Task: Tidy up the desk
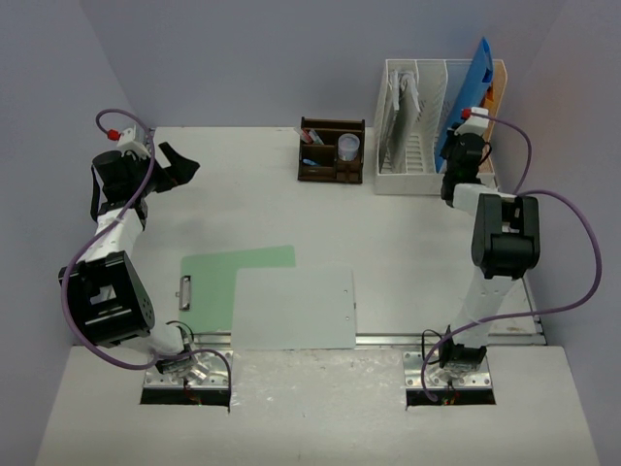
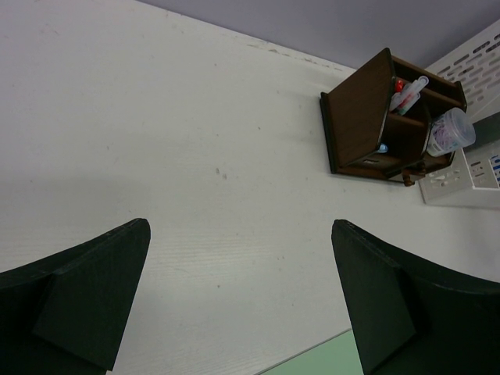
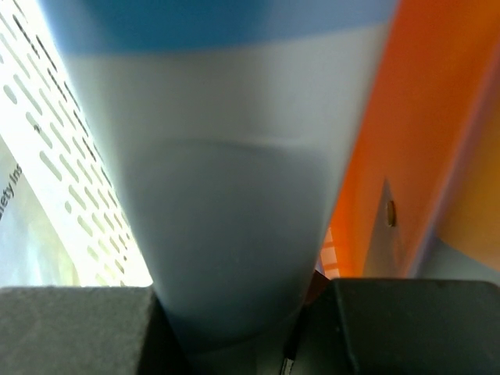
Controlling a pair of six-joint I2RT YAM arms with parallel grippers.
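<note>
The white desk (image 1: pixel 243 209) holds a green clipboard (image 1: pixel 223 272) and a pale folder (image 1: pixel 296 309) near its front edge. My left gripper (image 1: pixel 179 165) is open and empty above the desk's far left; the bare tabletop (image 2: pixel 195 156) shows between its jaws (image 2: pixel 240 234). My right gripper (image 1: pixel 464 146) is at the white file rack (image 1: pixel 412 155), shut on a blue folder (image 1: pixel 471 83) standing tilted in the rack's right end. In the right wrist view the blue folder (image 3: pixel 226 195) fills the gap between the fingers (image 3: pixel 242 312).
A dark brown pen organizer (image 1: pixel 332 155) with pens and a clear cup stands at the back middle and also shows in the left wrist view (image 2: pixel 383 117). An orange folder (image 3: pixel 422 117) stands behind the blue one. A metal rail (image 1: pixel 388 340) runs along the near edge.
</note>
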